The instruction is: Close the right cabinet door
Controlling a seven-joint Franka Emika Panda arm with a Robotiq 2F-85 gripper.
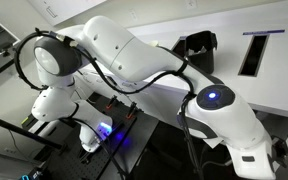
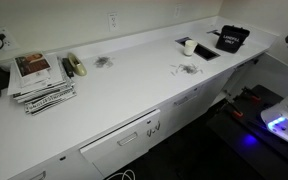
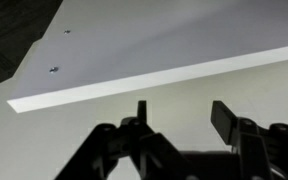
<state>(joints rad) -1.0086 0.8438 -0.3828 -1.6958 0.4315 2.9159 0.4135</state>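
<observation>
Wrist view. The right cabinet door [image 3: 134, 45], a white panel, fills the field ahead of and above the gripper [image 3: 181, 120]. Its long bright edge [image 3: 154, 80] slants from lower left to upper right just beyond the fingertips, and no contact is evident. The single arm [image 1: 114, 45] crowds an exterior view, and the door can't be picked out there. Jaws are moderately wide, with nothing between them. Two small dark fastener points [image 3: 54, 70] sit well to the gripper's left. Nothing blocks the way. Judgement: a forward push against the face is needed.
</observation>
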